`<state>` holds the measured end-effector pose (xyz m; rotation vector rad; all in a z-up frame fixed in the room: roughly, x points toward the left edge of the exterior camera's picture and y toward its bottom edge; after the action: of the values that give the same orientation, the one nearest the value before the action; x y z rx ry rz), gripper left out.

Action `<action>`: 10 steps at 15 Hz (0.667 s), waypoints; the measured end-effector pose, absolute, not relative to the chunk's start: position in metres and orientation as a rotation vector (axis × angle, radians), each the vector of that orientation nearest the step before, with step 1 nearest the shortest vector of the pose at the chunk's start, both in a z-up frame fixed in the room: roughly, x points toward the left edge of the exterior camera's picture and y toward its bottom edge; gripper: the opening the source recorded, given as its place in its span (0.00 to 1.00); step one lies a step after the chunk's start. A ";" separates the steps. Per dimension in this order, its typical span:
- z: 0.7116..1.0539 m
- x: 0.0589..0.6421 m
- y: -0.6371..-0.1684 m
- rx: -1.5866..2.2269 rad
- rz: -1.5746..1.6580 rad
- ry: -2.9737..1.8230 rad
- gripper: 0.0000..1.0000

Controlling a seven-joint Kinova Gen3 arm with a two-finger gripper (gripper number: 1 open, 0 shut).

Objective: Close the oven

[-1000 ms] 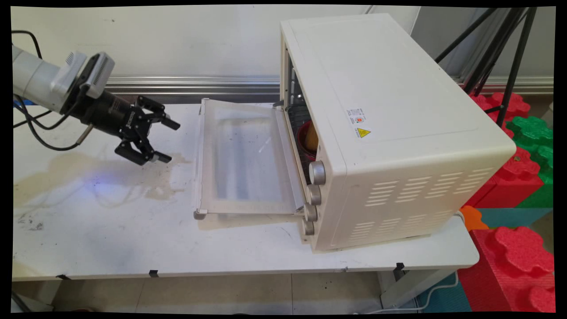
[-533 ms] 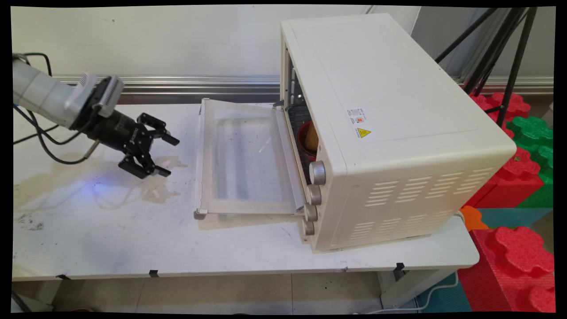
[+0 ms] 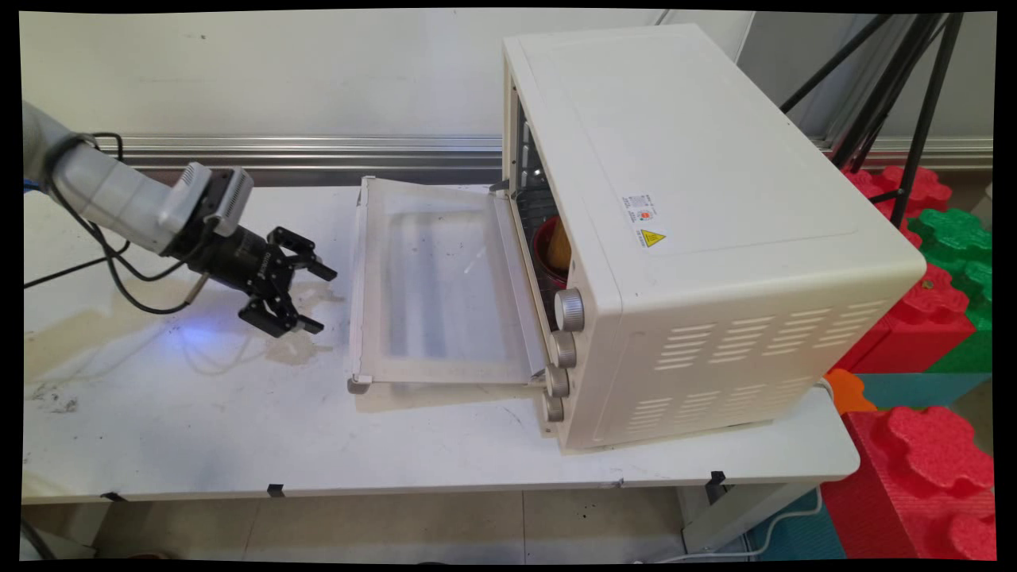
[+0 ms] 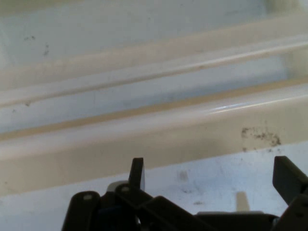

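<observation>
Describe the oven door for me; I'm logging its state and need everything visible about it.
The oven door is a cream frame around a large pane that looks like glass. It hangs fully open, folded down roughly level over the table, hinged along the oven front beside the four metal knobs. A handle bar runs along its far free edge, ending in a small rounded cap. The open pincer hovers just off that edge, not touching it. Nothing rests on the door.

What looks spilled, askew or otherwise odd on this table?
The arm's brownish shadow spreads over the white table's left part, below the open hand, with dark smudges near the left edge. The toaster oven's door lies folded down flat, a red container inside.
</observation>
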<state>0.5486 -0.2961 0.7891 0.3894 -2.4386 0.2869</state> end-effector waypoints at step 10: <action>0.760 0.545 -0.308 0.410 0.262 -2.419 0.00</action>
<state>0.5449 -0.3081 0.7604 0.4103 -2.4191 0.2619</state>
